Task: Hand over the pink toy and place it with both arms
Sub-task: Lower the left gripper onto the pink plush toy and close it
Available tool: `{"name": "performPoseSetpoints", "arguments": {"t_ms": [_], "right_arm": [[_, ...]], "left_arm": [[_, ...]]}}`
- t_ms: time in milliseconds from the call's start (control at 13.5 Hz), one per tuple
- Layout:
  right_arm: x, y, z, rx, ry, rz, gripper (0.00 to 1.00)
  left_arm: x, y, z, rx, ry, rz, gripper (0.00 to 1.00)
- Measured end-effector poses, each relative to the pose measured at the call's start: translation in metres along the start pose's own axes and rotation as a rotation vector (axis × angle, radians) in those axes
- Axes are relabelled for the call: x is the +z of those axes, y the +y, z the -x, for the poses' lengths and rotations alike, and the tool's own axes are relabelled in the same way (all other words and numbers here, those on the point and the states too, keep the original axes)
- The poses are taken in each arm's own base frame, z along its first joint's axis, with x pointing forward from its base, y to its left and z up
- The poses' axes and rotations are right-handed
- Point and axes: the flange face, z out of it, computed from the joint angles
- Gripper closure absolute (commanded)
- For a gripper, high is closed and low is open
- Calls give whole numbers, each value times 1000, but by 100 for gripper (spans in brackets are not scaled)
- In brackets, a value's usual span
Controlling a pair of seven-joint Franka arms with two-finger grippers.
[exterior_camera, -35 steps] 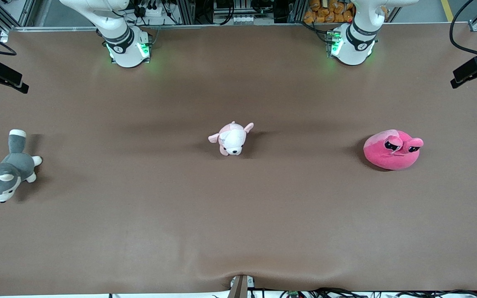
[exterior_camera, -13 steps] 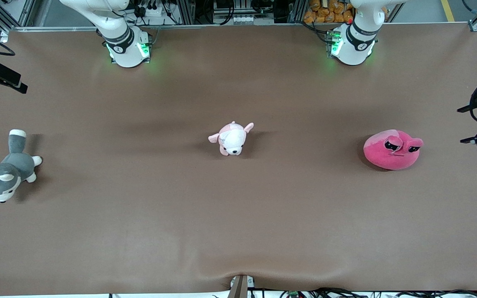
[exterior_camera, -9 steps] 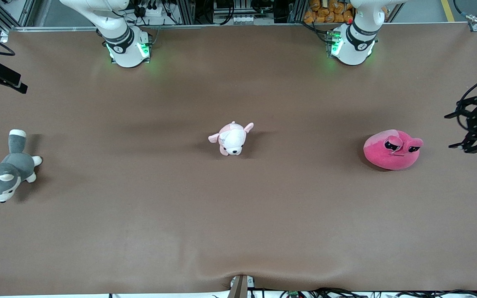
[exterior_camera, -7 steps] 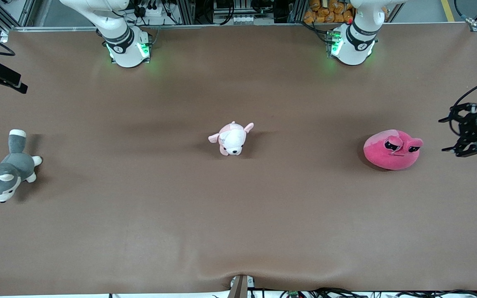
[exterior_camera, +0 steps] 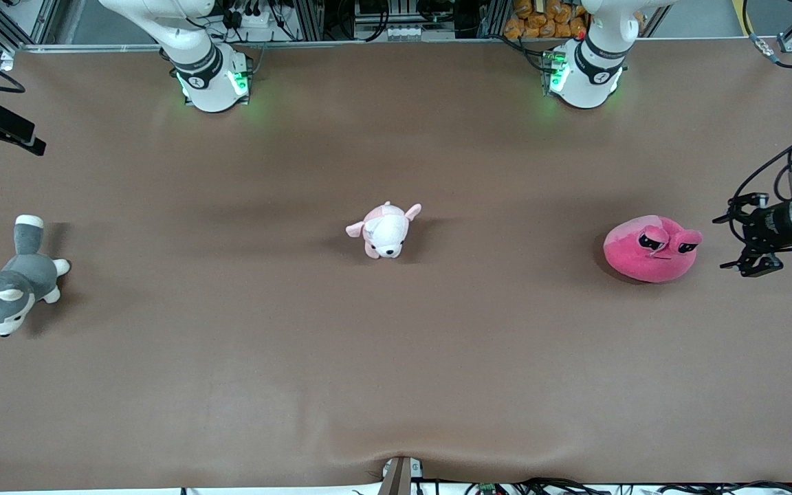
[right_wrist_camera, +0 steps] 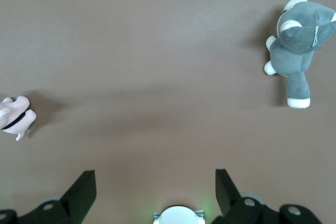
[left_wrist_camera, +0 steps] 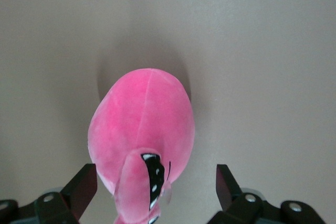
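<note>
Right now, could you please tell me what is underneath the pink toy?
The pink toy lies flat on the brown table cover; only its shadow shows around it. Anything beneath it is hidden. The open left pincer hovers beside it, apart.

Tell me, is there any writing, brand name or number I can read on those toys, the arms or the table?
None can be read.
Black band on the right arm's base: small white marks, too small to read.
Black band on the left arm's base: the same, unreadable.
The pink toy, puppy plush, husky plush and table: no text visible.
</note>
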Motion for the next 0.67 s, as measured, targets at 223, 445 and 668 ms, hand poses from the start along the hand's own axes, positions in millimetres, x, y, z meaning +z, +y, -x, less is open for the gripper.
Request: {"name": "performPoseSetpoints", "arguments": {"t_ms": [223,445,668], "right_arm": [[0,0,0,0,0,0,0],[0,0,0,0,0,0,0],[0,0,0,0,0,0,0]], "left_arm": [[11,-7,9,12,-2,-4,0],[15,-11,15,-2,-26,-2,0],[27,-15,21,0,-37,-18,0]]}}
